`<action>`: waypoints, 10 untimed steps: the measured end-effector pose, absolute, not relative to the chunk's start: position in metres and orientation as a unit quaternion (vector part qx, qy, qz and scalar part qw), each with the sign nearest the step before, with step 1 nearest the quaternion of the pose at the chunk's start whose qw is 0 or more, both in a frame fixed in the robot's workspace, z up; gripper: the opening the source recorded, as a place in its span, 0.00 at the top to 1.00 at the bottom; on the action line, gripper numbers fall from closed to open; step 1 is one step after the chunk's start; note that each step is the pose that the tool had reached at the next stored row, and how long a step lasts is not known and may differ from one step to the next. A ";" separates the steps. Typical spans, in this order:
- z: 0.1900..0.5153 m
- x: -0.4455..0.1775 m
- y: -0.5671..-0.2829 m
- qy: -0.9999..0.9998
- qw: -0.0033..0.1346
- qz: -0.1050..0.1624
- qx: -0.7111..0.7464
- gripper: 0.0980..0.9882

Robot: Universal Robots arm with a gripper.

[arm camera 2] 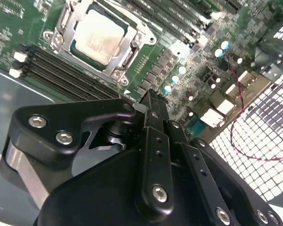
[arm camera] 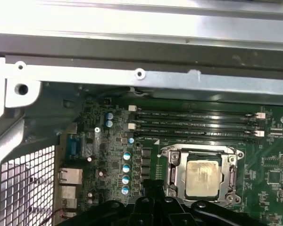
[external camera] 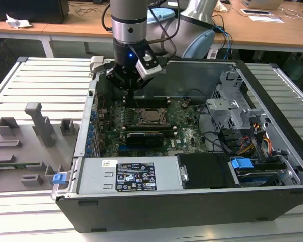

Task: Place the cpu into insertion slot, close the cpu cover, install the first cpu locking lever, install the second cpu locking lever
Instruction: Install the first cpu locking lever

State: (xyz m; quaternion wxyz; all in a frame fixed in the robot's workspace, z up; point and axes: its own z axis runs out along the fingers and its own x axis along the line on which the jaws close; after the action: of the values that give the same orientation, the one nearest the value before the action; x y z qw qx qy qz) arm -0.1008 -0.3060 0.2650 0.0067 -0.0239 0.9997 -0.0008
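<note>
Well, starting at the exterior view's left, the grey fixture tray (external camera: 25, 146) lies on the slatted tabletop (external camera: 45, 75) beside the open computer case (external camera: 166, 206). Inside the case, the gripper (external camera: 127, 89) hangs over the motherboard (external camera: 187, 133) with its fingers together and nothing between them, at about 11 o'clock from the cpu (external camera: 152, 115). The memory modules (external camera: 151, 102) lie at 12 o'clock of the cpu, between it and the gripper.

The cpu already sits in the insertion slot (arm camera 2: 74, 47), and the cpu cover (arm camera 2: 134, 37) lies flat around it. Whether the locking levers are hooked down we cannot tell from these angles.

We judge the main risk to be a descent slightly off line. The closed tips could then strike the memory modules or the small capacitors (arm camera: 127, 167) near the socket instead of a lever. A lever pushed without catching its hook could spring back and leave the cover loose.

Furthest right, the drive cage (external camera: 237, 103) stands well apart.
</note>
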 end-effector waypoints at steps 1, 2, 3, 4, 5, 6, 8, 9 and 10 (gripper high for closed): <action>0.264 -0.102 -0.304 1.000 0.007 -0.001 -0.024 0.99; 0.263 -0.104 -0.302 1.000 0.007 -0.001 -0.024 0.99; 0.262 -0.104 -0.301 1.000 0.007 -0.001 -0.024 0.99; 0.261 -0.104 -0.299 1.000 0.007 -0.001 -0.024 0.99; 0.260 -0.105 -0.297 1.000 0.007 -0.001 -0.024 0.99; 0.259 -0.105 -0.295 1.000 0.007 -0.001 -0.024 0.99; 0.258 -0.105 -0.291 1.000 0.007 -0.001 -0.024 0.99; 0.258 -0.105 -0.289 1.000 0.007 -0.001 -0.024 0.99; 0.257 -0.105 -0.286 1.000 0.007 -0.001 -0.024 0.99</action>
State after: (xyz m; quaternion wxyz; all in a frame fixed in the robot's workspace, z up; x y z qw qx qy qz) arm -0.1047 -0.2864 0.2575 0.0067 -0.0238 0.9997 -0.0008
